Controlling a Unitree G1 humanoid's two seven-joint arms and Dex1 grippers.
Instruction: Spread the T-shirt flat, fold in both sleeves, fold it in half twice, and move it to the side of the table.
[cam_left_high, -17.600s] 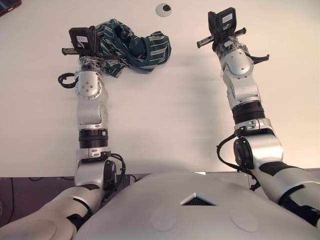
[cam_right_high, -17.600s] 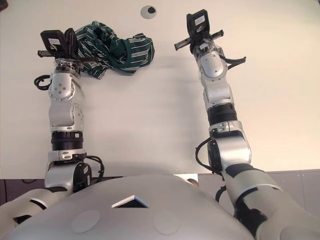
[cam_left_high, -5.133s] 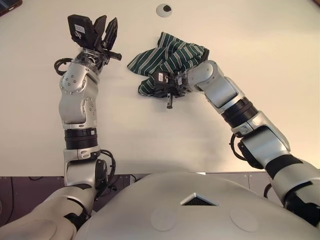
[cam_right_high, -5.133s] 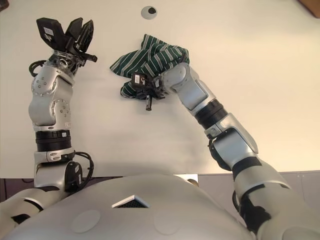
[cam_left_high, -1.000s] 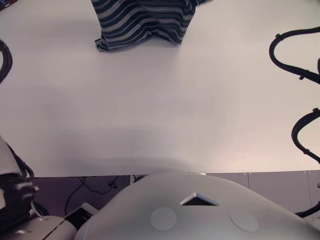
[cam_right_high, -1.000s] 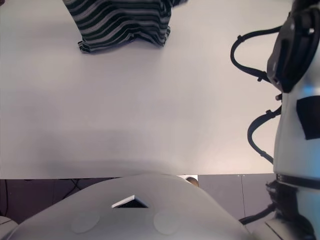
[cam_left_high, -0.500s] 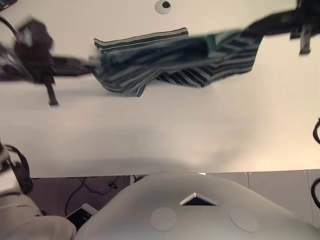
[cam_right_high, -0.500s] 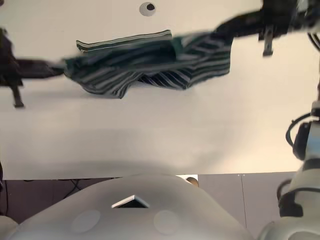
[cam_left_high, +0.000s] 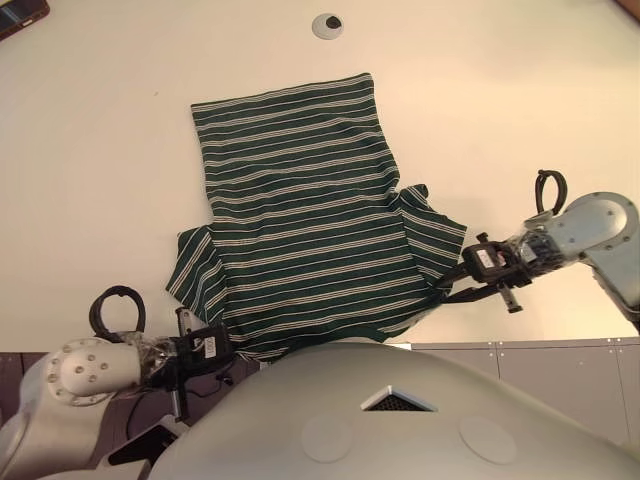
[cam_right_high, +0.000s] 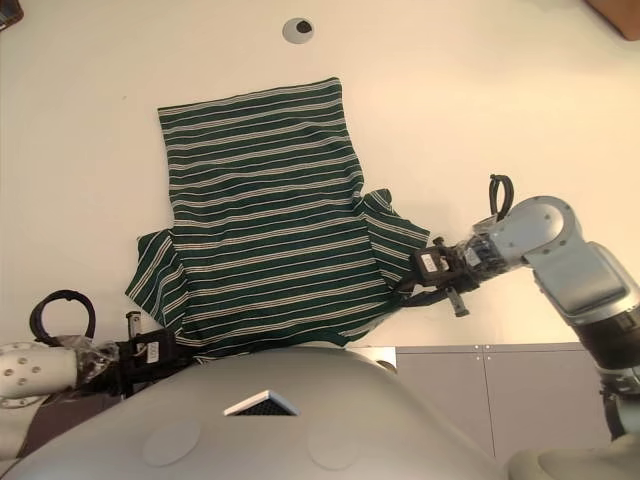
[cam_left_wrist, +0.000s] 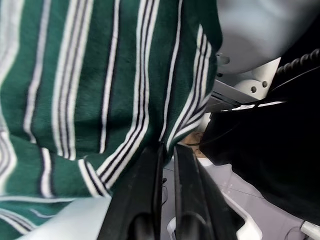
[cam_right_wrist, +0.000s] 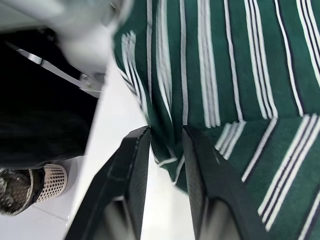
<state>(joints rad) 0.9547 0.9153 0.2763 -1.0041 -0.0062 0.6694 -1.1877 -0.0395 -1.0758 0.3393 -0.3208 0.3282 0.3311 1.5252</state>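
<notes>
jaws of the left gripper are clenched on the near-left shoulder edge of the dark green, white-striped cotton t-shirt. those of the right gripper pinch its near-right edge. held well apart at the near edge of the white table, they likely tension the fabric flat. both sleeves lie unfolded.

Shirt: near collar edge partly out of sight. From the head views, fingertips of the left gripper and right gripper show at the cloth's edge. Dark object at far corner is cut by the frame edge, kind unclear.
</notes>
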